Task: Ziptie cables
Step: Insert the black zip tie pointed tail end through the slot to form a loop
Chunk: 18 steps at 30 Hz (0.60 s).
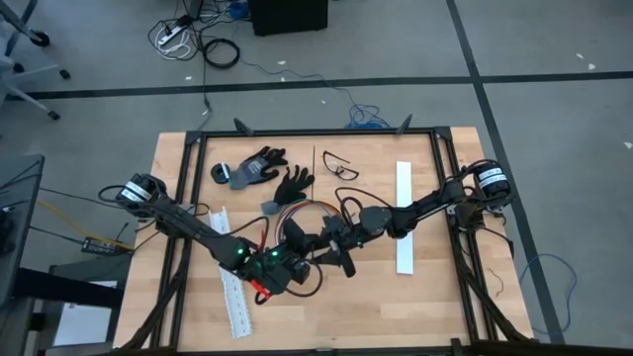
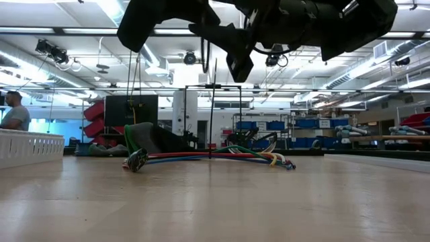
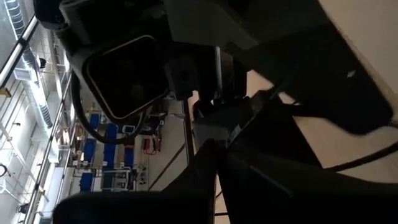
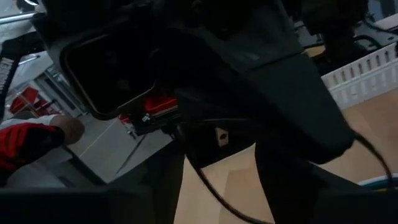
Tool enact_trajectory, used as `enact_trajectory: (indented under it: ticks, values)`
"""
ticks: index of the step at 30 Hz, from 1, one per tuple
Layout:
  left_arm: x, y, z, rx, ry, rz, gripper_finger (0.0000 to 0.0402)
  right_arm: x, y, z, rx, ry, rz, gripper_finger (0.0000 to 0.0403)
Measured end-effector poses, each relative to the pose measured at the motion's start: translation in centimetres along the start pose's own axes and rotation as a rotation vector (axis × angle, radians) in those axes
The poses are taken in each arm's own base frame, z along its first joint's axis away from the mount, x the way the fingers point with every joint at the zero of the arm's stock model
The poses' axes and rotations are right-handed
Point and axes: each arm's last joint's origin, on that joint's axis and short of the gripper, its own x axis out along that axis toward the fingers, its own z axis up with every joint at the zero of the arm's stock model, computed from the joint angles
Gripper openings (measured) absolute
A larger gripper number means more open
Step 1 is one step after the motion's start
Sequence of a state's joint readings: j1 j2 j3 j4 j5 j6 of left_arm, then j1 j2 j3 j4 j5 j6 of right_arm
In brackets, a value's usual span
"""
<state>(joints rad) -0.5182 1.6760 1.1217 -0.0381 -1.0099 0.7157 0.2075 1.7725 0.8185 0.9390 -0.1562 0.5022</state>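
- Wooden table (image 1: 415, 307) is carrying everything in the high view: the cables (image 1: 297, 210) are lying as a coloured loop near its middle, a little toward the far edge, just this side of the black gloves (image 1: 267, 173).
- Both arms are meeting just on the near side of that loop; the left gripper (image 1: 280, 269) is sitting closed, and the right gripper (image 1: 331, 252) is hanging close by it, though I cannot tell from above how wide its fingers are standing.
- A white slotted strip is lying toward the left edge, with another white strip (image 1: 404, 218) toward the right edge.
- Level across the table in the low view, the cables (image 2: 215, 157) are resting flat on the wood, strands fanning apart at one end and gathered at the other, with both grippers hovering clear above them.
- Wrist views are showing mostly dark gripper bodies close up, so neither is settling whether the right fingers are holding anything.
- Judging by their slack curves, the cables are looking light, limp and likely to splay; taking hold near the gathered end, where the strands are lying together, should be keeping them bunched for the tie.
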Motion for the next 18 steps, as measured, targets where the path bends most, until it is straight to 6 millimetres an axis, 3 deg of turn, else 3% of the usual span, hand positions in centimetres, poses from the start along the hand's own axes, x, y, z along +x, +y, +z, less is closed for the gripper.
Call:
enact_trajectory:
  ticks: [8,18]
  values:
    - [-0.04,-0.28,-0.34,-0.038,0.026,-0.011,0.0000,0.02,0.26,-0.15,-0.012,0.028,0.050,0.0203]
    - [-0.06,-0.27,-0.48,-0.061,0.048,0.006,0.0000,-0.05,0.57,-0.49,-0.168,0.054,0.002,0.0223]
